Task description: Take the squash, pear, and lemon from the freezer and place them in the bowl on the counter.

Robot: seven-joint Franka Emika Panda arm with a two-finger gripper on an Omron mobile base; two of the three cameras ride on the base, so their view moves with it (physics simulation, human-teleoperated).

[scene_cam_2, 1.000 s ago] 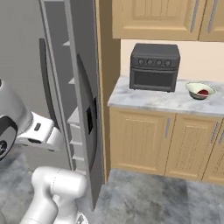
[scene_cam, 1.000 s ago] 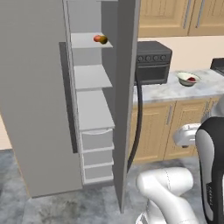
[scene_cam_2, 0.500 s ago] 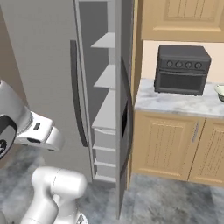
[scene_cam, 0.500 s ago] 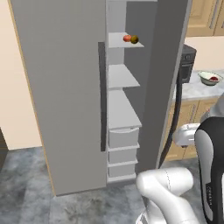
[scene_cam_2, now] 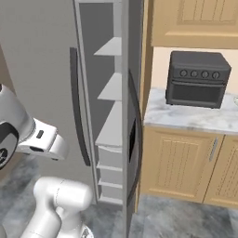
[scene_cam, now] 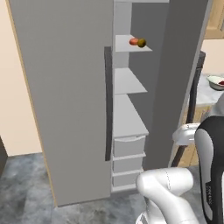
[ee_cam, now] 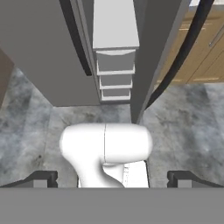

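Fruit is the whole matter here, and none of it is being carried yet. Nearest, in the hand view, the fingers are standing wide apart with nothing between them, looking down at the floor and the freezer's lower drawers. Next comes the freezer itself, with its door hanging open and its grey shelves showing. On an upper shelf, two small round things are sitting just beside each other, a reddish fruit and a yellow-green fruit; which is the pear or lemon I cannot tell, and I am not making out a squash. Farthest, the bowl is waiting on the marble surface near the toaster oven. I judge that two pieces are left to fetch.
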